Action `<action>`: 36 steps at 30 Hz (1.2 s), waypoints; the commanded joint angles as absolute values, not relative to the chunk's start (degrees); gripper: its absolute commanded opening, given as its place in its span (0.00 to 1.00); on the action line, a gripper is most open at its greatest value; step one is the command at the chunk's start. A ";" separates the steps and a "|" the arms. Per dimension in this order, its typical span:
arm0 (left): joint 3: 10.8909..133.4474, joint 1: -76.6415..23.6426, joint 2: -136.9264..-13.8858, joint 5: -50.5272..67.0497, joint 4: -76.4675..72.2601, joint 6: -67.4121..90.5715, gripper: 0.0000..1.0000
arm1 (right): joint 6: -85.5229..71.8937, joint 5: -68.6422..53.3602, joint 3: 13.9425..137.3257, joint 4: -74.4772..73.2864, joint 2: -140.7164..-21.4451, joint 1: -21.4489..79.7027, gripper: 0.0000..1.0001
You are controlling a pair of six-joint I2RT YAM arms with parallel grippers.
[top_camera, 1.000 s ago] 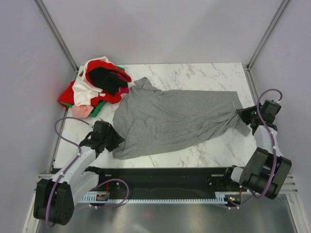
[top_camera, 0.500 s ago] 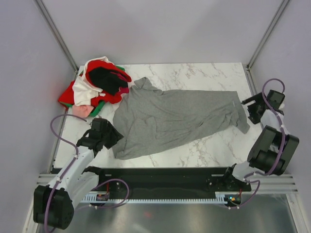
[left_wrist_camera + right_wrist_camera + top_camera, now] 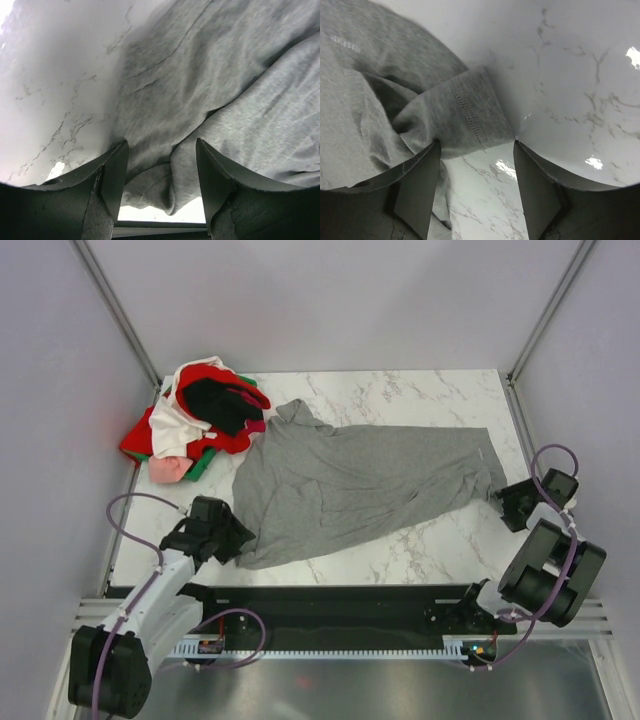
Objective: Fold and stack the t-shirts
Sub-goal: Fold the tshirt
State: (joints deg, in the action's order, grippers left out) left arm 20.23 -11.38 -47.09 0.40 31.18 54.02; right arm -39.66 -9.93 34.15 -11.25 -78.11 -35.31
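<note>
**Top view.** The heather-grey t-shirt (image 3: 360, 490) lies spread crosswise on the marble surface (image 3: 420, 390), rumpled and not yet folded. The remaining t-shirts (image 3: 205, 420), red, white, black, pink and green, sit heaped at the far left corner, right beside the grey one's edge. The 2 hands sit at opposite ends of the grey garment.

**Left wrist view.** The left hand (image 3: 160, 170) stands wide, low at the near left corner of the shirt. Its 2 fingers straddle a bunched fold, so cloth lies between them but is not pinched.

**Right wrist view.** The right hand (image 3: 476, 160) is also wide and holds nothing. It sits close over the surface, with a stitched hem (image 3: 465, 115) of the shirt's right end just ahead of its fingers.

We judge that the hands take opposite ends so that, once closed, they can draw the cloth taut and flat. A smooth shirt is needed before the 1st fold. The task looks to be at an early stage, with no folded stack in view.
</note>
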 commanded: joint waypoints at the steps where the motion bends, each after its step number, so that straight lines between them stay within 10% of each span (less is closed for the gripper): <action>1: 19.34 -12.30 -49.82 0.18 29.10 57.74 0.65 | -37.18 -10.90 34.89 -5.37 -80.23 -33.58 0.68; 9: 20.56 -17.12 -61.51 -2.28 21.20 58.53 0.54 | -37.97 -11.69 37.35 -0.44 -86.65 -31.03 0.49; 13: 24.34 -19.25 -68.72 -3.52 18.55 58.10 0.02 | -38.67 -12.13 39.72 0.97 -89.38 -29.36 0.19; 16: 29.87 -19.25 -70.32 -4.04 20.98 55.38 0.02 | -38.67 -12.05 44.27 -2.35 -89.91 -29.27 0.00; 36: 36.13 -0.61 -51.08 2.54 44.82 49.13 0.03 | -37.18 -10.28 40.43 -24.78 -77.52 -47.02 0.00</action>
